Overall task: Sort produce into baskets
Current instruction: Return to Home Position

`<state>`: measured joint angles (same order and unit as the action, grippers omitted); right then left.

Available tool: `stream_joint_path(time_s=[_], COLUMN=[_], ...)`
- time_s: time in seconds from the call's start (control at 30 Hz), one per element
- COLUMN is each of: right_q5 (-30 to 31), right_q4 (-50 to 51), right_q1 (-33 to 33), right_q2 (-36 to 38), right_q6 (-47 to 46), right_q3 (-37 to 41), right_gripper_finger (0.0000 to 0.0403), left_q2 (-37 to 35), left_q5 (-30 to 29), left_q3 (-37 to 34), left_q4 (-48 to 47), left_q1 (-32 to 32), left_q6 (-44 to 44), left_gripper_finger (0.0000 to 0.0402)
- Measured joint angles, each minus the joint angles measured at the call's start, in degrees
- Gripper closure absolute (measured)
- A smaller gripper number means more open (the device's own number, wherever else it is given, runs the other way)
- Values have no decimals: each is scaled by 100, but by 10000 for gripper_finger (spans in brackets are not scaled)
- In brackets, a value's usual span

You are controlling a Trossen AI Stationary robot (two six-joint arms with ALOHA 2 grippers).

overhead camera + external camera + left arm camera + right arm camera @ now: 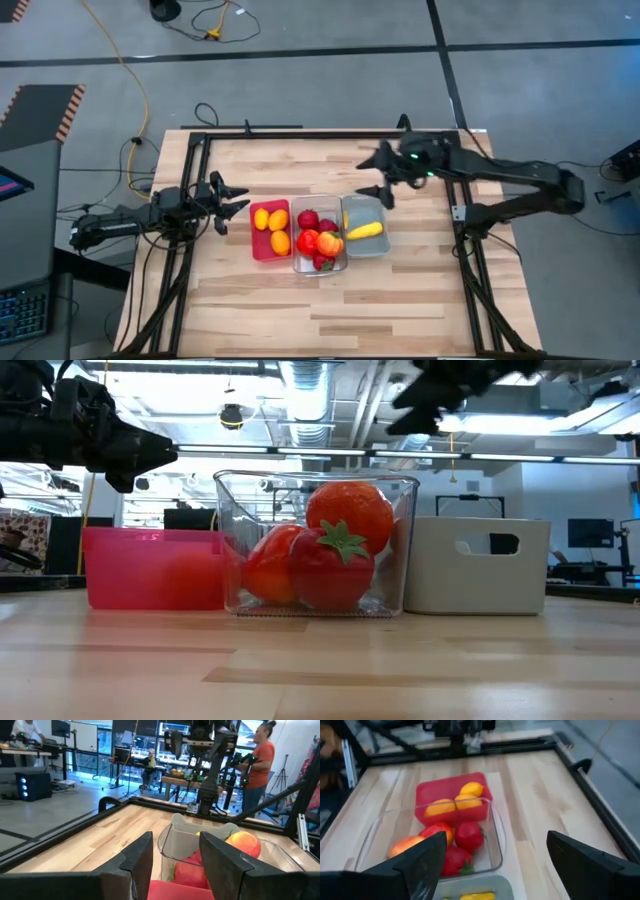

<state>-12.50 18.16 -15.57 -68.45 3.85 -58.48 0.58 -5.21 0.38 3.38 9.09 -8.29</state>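
All the produce in view lies inside the 3 bins, so I judge only the retreat is left, and the hazards are knocks.

The left gripper [240,199] hangs with its jaws partly open and empty. The red bin [256,245], holding 3 yellow-orange lemons [278,221], sits just ahead of the tips and slightly below. A dip or forward drift would shove that bin.

The right gripper [364,177], splayed and also empty, hovers raised. The pale bin [372,245] with a yellow elongated vegetable [366,230] lies below and ahead of it.

The clear bin [228,540] between them is heaped, so a jolt could roll the top orange-red fruit [350,508] out.
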Motion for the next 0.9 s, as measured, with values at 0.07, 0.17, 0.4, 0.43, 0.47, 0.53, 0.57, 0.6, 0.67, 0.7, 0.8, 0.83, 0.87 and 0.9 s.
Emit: stream_joint_path(time_s=[0.07, 0.17, 0.4, 0.43, 0.47, 0.53, 0.57, 0.6, 0.67, 0.7, 0.8, 0.83, 0.87, 0.9], right_q5=[67, 125, 128, 128, 125, 113, 107, 103, 62, 57, 53, 61, 79, 120], right_q4=[-254, -535, -981, -1050, -1083, -1128, -1145, -1153, -1118, -1130, -1115, -1112, -1109, -1137], right_q1=[-45, -123, -428, -460, -483, -490, -474, -441, -346, -286, -84, -12, 57, 125], right_q2=[499, 1210, 2799, 3016, 3216, 3599, 3754, 3905, 4101, 4166, 4262, 4269, 4268, 4267], right_q6=[-149, -286, -437, -445, -448, -493, -611, -797, -1237, -1404, -1451, -1419, -1309, -1158], right_q3=[520, 1241, 2688, 2892, 3069, 3383, 3511, 3639, 3829, 3896, 4078, 4121, 4149, 4200], right_gripper_finger=[35, 35, 36, 36, 36, 36, 36, 36, 36, 36, 36, 36, 38, 42], left_q2=[0, 0, 0, 0, 0, 0, 0, 0, 0, 0, 0, 0, 0, 0], left_q5=[0, 0, -11, -11, -13, -22, -44, -89, -227, -301, -511, -571, -613, -637], left_q3=[0, 0, 0, 0, 0, 0, 0, 0, 0, 0, 0, 0, 0, 0], left_q4=[-1, -1, -3, -1, 2, 4, 4, 4, 4, 4, 4, 5, 6, 9], left_q1=[0, -1, -1, -1, -1, -1, -1, -1, -1, -1, 1, 0, -1, 1], left_q6=[21, 15, 25, 23, 12, 1, 0, -17, -74, -86, -94, -95, -89, -47], left_gripper_finger=[255, 255, 255, 255, 255, 255, 255, 255, 255, 255, 255, 255, 255, 255])
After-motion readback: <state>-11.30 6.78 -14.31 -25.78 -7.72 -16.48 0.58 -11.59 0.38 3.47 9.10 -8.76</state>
